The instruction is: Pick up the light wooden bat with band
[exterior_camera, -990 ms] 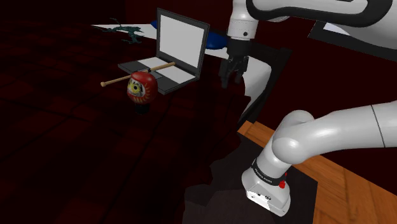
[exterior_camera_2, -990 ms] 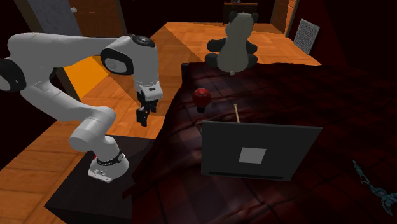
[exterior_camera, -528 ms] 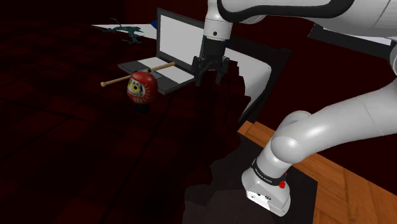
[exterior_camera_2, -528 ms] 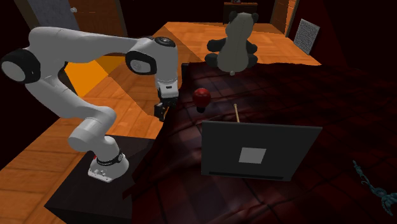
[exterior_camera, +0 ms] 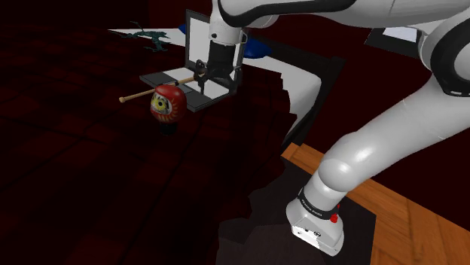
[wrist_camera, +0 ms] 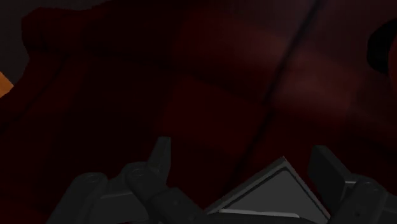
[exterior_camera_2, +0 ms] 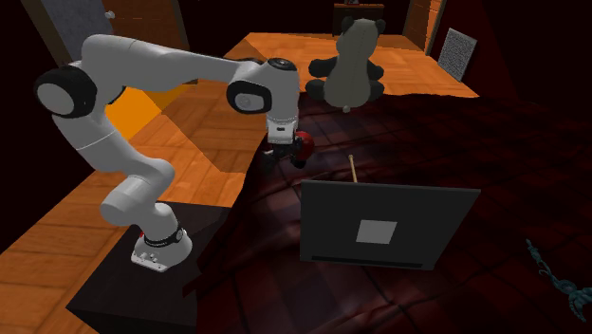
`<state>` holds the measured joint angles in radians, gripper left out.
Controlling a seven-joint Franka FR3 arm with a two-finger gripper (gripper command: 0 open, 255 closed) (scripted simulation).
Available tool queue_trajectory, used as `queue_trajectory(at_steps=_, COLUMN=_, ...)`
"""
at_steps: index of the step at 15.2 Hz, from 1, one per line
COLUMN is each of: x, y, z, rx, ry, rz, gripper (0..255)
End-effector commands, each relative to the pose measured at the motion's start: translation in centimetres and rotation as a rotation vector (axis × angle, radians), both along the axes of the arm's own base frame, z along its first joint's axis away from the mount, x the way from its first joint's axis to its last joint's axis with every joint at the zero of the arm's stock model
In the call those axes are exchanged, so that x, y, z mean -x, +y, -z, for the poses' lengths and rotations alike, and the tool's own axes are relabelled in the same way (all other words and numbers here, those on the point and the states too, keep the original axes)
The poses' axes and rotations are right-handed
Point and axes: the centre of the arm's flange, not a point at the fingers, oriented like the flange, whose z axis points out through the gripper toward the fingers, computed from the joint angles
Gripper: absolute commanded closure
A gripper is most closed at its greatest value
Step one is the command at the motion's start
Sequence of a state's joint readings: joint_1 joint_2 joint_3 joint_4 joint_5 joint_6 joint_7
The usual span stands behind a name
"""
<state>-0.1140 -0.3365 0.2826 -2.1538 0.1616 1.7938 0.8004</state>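
Note:
The light wooden bat (exterior_camera: 145, 92) is a thin stick that reaches from the open laptop's (exterior_camera: 213, 47) keyboard out past the top of a red round doll (exterior_camera: 167, 104). It rests on the laptop's keyboard. My black gripper (exterior_camera: 206, 77) hangs over the dark red cloth beside the laptop's corner, close to the bat's nearer end and apart from it. In the second exterior view the gripper (exterior_camera_2: 273, 157) is beside the doll (exterior_camera_2: 302, 145), with the bat (exterior_camera_2: 353, 169) beyond it. In the wrist view the gripper (wrist_camera: 242, 162) is open, and a laptop corner (wrist_camera: 270, 194) shows between the fingers.
A panda plush (exterior_camera_2: 349, 71) sits at the cloth's far end. A dark spiky figure (exterior_camera: 151, 38) lies behind the laptop, and a blue object (exterior_camera: 254, 47) lies on white sheets to its right. The stand (exterior_camera: 320, 226) rests on a dark mat over wooden floor (exterior_camera_2: 209, 123).
The arm has swung toward the shoulder view's left, carrying the gripper from beside the cloth's edge to above the cloth beside the laptop near the bat. Bat, doll and laptop have not moved.

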Motion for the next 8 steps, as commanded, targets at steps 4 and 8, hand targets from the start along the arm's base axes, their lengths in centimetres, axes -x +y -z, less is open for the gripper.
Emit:
queue_trajectory(at_steps=4, x=-6.1, y=0.7, z=1.2, rx=0.012, ry=-0.026, rz=0.207, gripper=0)
queue_trajectory(at_steps=8, x=-10.9, y=0.5, z=1.7, rx=0.022, ry=-0.046, rz=0.368, gripper=0)
